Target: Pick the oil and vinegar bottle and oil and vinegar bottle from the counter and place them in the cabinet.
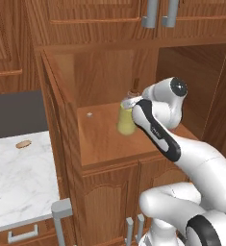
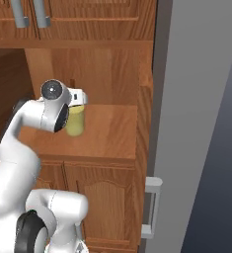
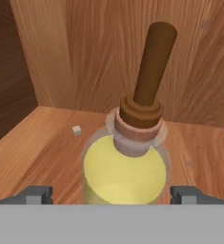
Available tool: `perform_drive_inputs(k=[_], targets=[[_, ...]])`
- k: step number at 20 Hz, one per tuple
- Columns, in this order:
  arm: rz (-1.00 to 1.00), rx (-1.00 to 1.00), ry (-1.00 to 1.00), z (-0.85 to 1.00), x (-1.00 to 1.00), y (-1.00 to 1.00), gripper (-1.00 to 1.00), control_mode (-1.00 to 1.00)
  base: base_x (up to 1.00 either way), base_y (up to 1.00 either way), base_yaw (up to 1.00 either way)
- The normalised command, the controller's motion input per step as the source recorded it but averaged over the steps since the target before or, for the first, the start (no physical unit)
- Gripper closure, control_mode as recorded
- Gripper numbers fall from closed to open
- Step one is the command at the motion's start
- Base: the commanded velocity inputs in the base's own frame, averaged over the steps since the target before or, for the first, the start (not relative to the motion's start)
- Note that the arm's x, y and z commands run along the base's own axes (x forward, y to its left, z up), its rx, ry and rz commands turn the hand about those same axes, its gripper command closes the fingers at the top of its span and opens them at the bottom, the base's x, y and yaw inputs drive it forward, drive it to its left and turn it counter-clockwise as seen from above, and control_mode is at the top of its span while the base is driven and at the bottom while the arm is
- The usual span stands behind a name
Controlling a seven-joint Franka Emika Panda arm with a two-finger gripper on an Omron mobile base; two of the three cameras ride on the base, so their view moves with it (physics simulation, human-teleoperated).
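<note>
Where the cabinet opens into its deep compartment, the squat clear bottle of pale yellow liquid stands upright on the wooden shelf, brown neck up. Spread wide, the claw has a fingertip on each side of the bottle, seemingly not touching. On the marble worktop lies a small brown item.
</note>
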Motion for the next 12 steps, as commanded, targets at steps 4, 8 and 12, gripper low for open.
perform_drive_inputs(k=[4, 8, 12], targets=[[0.00, 0.00, -0.05, -0.06, -0.79, -0.22, -1.00, -1.00, 0.00, 0.00, 0.00], [0.00, 0.00, -0.05, -0.16, -1.00, -0.33, -1.00, -1.00, 0.00, 0.00, 0.00], [0.00, 0.00, -0.06, -0.19, -1.00, -0.33, -1.00, -1.00, 0.00, 0.00, 0.00]])
